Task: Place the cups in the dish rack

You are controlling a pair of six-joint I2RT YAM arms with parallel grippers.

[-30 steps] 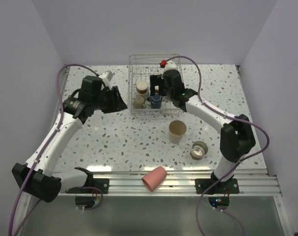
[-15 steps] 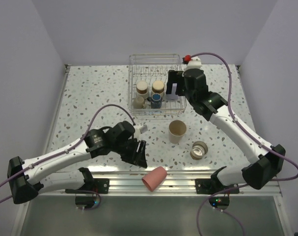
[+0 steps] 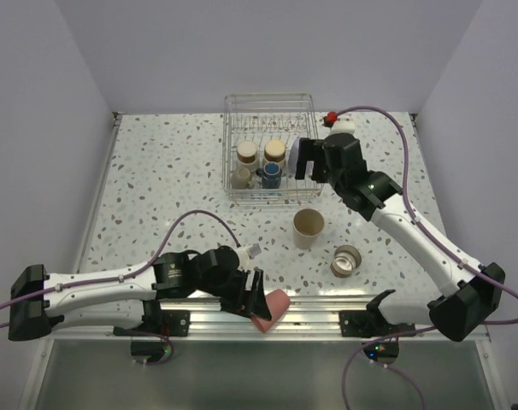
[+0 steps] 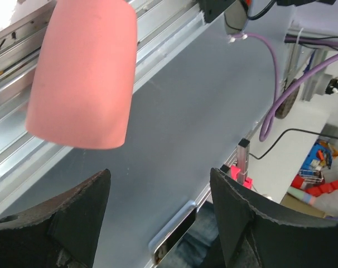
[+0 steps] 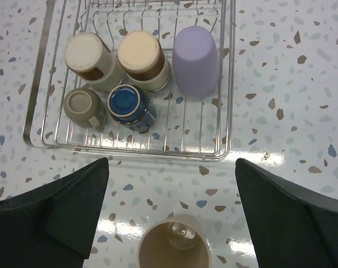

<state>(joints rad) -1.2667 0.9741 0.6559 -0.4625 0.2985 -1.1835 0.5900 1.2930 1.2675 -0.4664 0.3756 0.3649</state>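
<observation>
The dish rack stands at the back centre of the table. Inside it are two upturned cream-bottomed cups, a beige mug, a blue mug and a lavender cup. A tan cup stands upright in front of the rack. A metal cup lies to its right. The coral-pink cup lies on the near rail. My left gripper is open right beside it, with nothing between its fingers. My right gripper hangs open and empty over the right end of the rack.
An aluminium rail runs along the table's near edge, with a grey panel below it. Purple cables hang past that edge. White walls close the table at the back and on both sides.
My left arm swung from beside the rack down to the near rail by the pink cup, and its jaws widened. My right gripper drew back out of the rack.
</observation>
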